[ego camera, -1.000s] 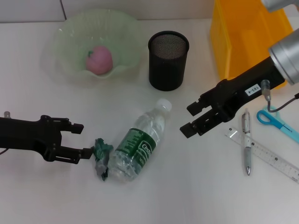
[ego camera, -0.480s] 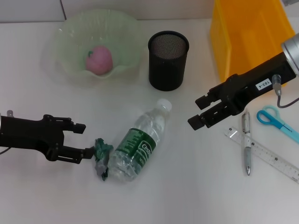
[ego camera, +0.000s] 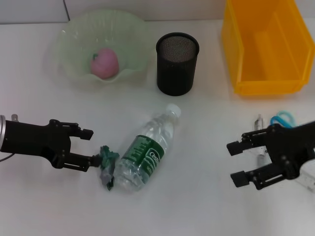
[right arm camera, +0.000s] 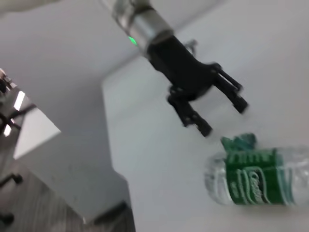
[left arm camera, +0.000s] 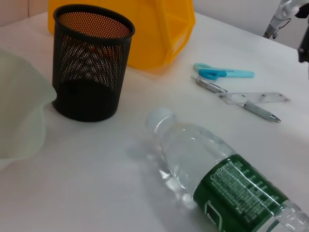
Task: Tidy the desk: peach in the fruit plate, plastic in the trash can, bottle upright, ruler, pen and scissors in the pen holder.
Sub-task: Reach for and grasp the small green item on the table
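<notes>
White, smooth surface: I see the clear ribbed bottle (ego camera: 145, 155) lying on its side mid-surface, crumpled green plastic (ego camera: 106, 163) touching its base. My left gripper (ego camera: 89, 147) reaches in low, jaws spread, lower finger just short of the plastic. My right gripper (ego camera: 237, 163) hovers open and empty near the right edge.

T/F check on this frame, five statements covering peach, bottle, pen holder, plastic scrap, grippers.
1. The peach sits in the fruit plate. True.
2. The bottle stands upright. False: it lies on its side.
3. The pen holder holds the scissors. False: the scissors lie on the desk.
4. The left gripper is open beside the plastic scrap. True.
5. The right gripper grips the pen. False: it is open, holding nothing.
</notes>
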### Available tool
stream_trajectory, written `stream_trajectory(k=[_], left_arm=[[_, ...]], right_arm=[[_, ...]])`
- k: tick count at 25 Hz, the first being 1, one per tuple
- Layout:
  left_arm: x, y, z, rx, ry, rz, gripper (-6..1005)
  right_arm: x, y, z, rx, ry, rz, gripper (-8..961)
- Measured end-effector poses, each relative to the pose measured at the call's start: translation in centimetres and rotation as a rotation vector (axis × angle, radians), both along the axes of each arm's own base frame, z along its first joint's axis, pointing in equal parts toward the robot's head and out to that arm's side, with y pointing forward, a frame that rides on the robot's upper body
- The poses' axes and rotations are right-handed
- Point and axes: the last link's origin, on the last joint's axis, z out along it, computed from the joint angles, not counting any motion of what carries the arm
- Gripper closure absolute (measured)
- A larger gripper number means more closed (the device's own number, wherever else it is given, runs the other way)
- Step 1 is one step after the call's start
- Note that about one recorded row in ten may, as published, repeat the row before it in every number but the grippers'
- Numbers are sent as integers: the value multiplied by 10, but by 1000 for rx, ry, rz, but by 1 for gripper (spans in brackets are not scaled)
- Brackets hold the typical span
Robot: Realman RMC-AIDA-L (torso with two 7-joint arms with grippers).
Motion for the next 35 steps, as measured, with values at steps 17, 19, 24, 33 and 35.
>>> stream_trajectory(k=[17,19,24,33,35], left_arm=[[3,4,-14,-16,64,-31,171],[2,4,-14,-15,62,-29,172],[2,3,-16,-21,60,-20,173],[5,3,-19,-23,58,-25,212],[5,3,-19,-23,58,-24,287]], right_arm=[[52,-40,-16,98,268,-115,157],[51,-41,-19,92,268,-110,158],[54,-41,-27,103,247,-117,158],[56,-39,-27,112,231,-105,159],[55,-38,-27,113,231,-98,159]])
